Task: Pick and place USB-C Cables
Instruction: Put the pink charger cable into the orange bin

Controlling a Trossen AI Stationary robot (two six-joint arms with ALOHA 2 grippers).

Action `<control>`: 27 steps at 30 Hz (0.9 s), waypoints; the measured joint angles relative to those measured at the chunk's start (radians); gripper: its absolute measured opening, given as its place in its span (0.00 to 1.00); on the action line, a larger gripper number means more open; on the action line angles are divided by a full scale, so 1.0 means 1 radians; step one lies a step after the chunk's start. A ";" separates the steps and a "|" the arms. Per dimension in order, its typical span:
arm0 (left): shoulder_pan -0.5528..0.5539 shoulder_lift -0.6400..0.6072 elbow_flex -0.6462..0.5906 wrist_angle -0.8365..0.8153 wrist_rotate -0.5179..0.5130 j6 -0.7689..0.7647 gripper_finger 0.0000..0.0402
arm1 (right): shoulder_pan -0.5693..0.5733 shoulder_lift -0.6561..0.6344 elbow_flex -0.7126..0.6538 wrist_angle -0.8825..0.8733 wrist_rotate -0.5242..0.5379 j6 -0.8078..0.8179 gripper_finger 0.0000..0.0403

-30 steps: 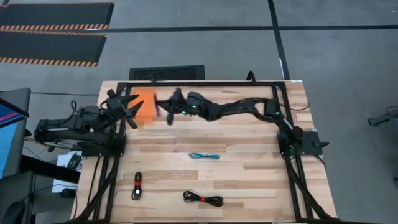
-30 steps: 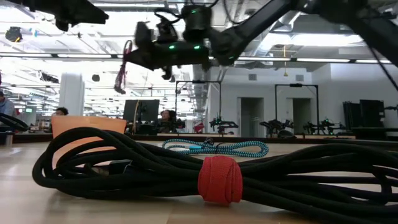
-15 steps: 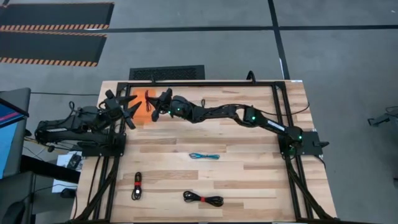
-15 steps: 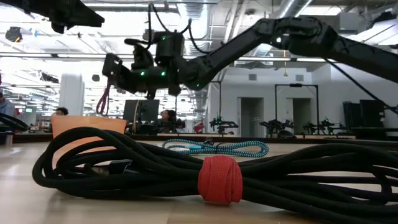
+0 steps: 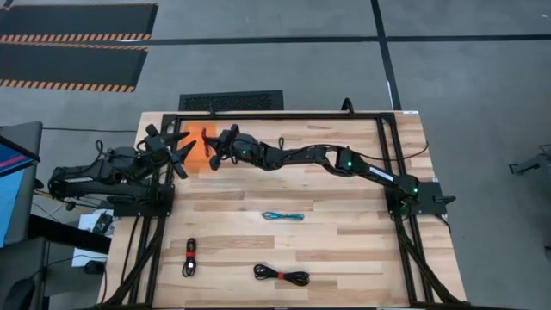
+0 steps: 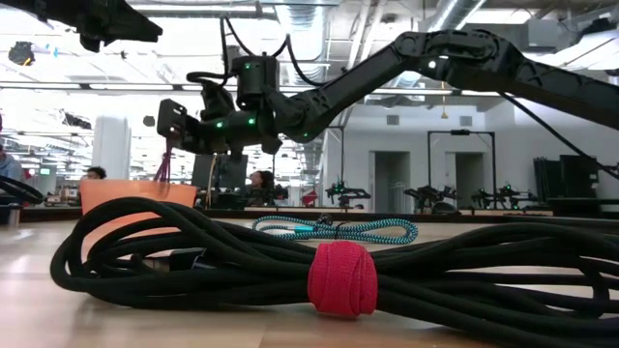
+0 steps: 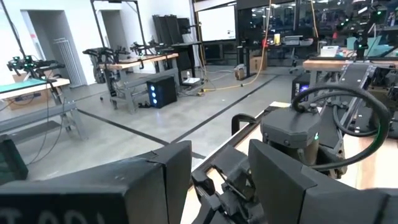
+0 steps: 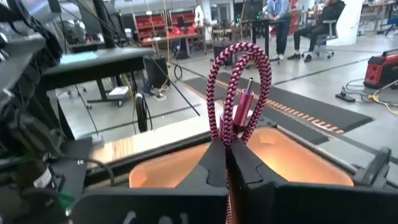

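Note:
My right gripper (image 5: 210, 146) reaches across from the table's right and hovers above the orange bin (image 5: 196, 138) at the far left. It is shut on the magenta cable (image 8: 239, 87), which also shows in the low view as the magenta cable (image 6: 168, 160) hanging just above the bin (image 6: 135, 191). My left gripper (image 5: 181, 148) waits open beside the bin's left side. On the wood lie the teal cable (image 5: 284, 215), a black cable (image 5: 189, 257) and the black cable with red tie (image 5: 281, 275), each flat on its coils. My right gripper pinches the magenta cable bundle between its two shut fingers (image 8: 214, 165), where the coiled strands come together (image 8: 229, 140). The loops and a plug stand out beyond the fingertips. The fingers come almost level from the table's right. The cable is lifted clear over the bin's opening.
A black frame (image 5: 275, 115) runs along the table's far edge and sides. The right arm (image 5: 344, 159) stretches across the far half of the table. The black cable with red tie (image 6: 338, 278) fills the low view's foreground, with the teal cable (image 6: 334, 229) behind it.
My right gripper has moved toward the table's left edge and come down, from beside the bin to above it. The magenta cable has travelled with it and now hangs lower, just over the bin's rim.

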 joint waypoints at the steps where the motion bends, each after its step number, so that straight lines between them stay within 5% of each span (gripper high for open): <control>1: 0.000 0.000 0.000 0.000 0.000 0.000 0.38 | 0.000 0.000 0.000 -0.010 0.000 0.000 0.02; 13: 0.000 0.000 0.000 0.000 0.000 -0.001 0.38 | -0.033 0.000 0.000 -0.103 -0.061 0.093 0.15; 27: 0.000 0.000 0.000 -0.006 0.016 -0.010 0.38 | -0.032 -0.026 -0.002 -0.254 -0.212 0.111 0.17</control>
